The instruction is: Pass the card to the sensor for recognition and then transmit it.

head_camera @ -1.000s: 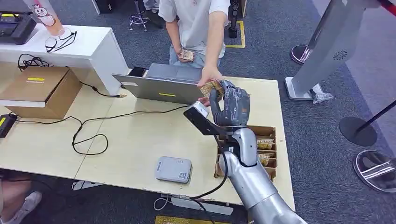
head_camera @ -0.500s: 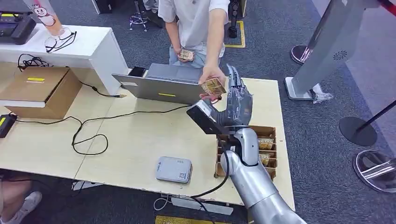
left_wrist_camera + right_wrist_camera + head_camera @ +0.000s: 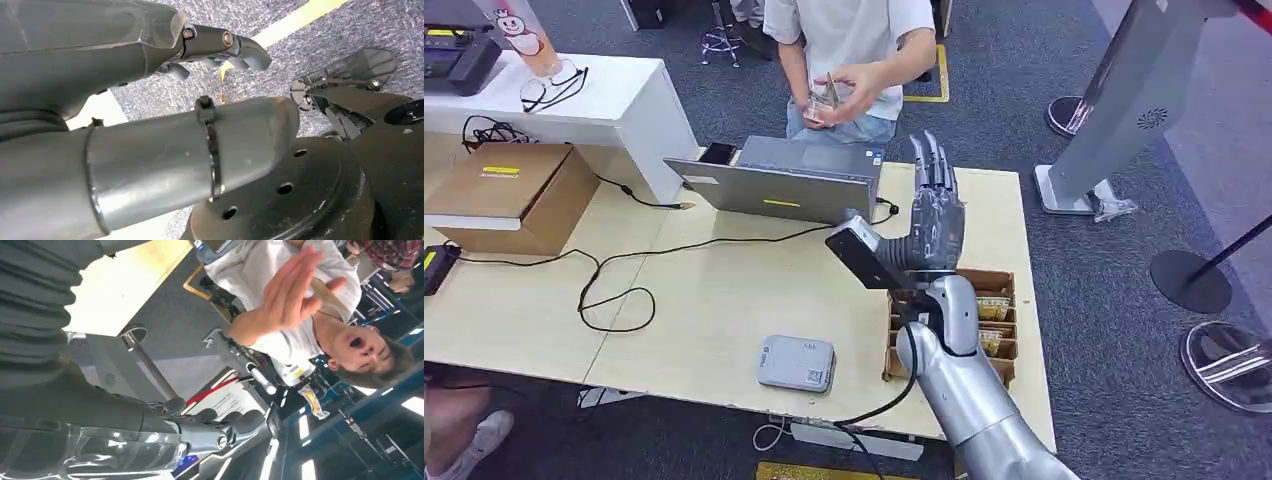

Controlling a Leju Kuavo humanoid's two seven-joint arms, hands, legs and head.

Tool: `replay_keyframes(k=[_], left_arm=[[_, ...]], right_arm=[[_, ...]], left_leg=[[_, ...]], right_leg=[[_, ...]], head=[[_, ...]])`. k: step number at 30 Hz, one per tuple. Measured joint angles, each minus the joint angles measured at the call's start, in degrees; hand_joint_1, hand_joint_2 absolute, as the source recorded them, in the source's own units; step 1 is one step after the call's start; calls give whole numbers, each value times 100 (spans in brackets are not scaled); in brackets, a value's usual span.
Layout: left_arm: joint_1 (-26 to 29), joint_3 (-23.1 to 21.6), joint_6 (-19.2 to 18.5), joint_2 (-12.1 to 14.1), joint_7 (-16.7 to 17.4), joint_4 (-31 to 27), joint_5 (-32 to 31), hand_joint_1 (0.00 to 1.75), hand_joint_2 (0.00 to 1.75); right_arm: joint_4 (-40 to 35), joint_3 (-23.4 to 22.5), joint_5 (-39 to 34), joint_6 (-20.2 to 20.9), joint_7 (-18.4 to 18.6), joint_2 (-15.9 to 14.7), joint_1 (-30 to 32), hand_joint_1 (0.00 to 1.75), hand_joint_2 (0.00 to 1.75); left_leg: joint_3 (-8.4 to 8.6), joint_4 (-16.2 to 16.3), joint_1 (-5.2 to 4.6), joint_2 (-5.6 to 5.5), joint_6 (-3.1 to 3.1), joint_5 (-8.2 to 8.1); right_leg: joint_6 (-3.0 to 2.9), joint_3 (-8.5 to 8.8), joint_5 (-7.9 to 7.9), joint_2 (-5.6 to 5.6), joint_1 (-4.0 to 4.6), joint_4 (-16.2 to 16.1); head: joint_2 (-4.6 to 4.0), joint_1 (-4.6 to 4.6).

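Biggest thing first: your worktop [image 3: 724, 300] spreads out under and to the left of the right hand [image 3: 936, 215], pale wood with a black cable looping across it. A person [image 3: 849, 40] in a light shirt sits on the far side of it, straight out past the right hand's fingertips. Next down, the grey laptop [image 3: 774, 180] sits just left of the hand, near the far edge. The cardboard box [image 3: 509, 195] is way off to the left, well apart from the hand.

Your right hand is raised above the worktop, fingers straight and spread, palm empty, so it's holding nothing. Just below and behind it is the card tray [image 3: 994, 310], brown slots with cards standing in them. The grey sensor [image 3: 796, 362] lies flat, down and to the left of the hand, near the front edge.

The card [image 3: 829, 92] is with the person now, in their two hands at waist height, beyond your fingertips and not touching them.

Left hand [image 3: 220, 47] hangs over carpet with fingers held out and nothing in them.
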Motion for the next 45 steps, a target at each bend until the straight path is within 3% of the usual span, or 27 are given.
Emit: replay_keyframes(k=[14, 30, 42, 43, 45], left_arm=[[12, -46, 9, 4, -81, 0, 63, 0, 0], [57, -46, 7, 30, -160, 0, 111, 0, 0], [149, -44, -61, 24, -201, -13, 153, 0, 0], [149, -44, -61, 24, -201, -15, 153, 0, 0], [150, -44, -63, 24, -201, -28, 153, 0, 0]], right_arm=[[-776, 11, 72, 127, -232, -72, 446, 0, 0], [-1763, 74, 171, -46, -483, -529, 1378, 0, 0], [-2135, 76, 22, 155, -743, -699, 2000, 0, 0], [-2144, 76, 20, 155, -756, -708, 2018, 0, 175], [-2151, 79, 4, 155, -778, -721, 2044, 0, 175]], left_leg=[[-1, 0, 0, 0, 0, 0], [-3, 0, -1, -1, 0, -3], [-3, 0, 0, -1, 1, -4], [-3, 0, 0, -1, 1, -4], [-3, 0, 0, -1, 1, -4]], right_leg=[[0, -1, 0, 0, 0, -1], [1, -1, -1, -2, 0, -3], [1, -2, -2, -1, 0, -3], [1, -2, -2, -1, 0, -3], [1, -2, -2, -1, 0, -3]], head=[[0, -2], [0, 0], [0, -2], [0, -2], [0, -2]])
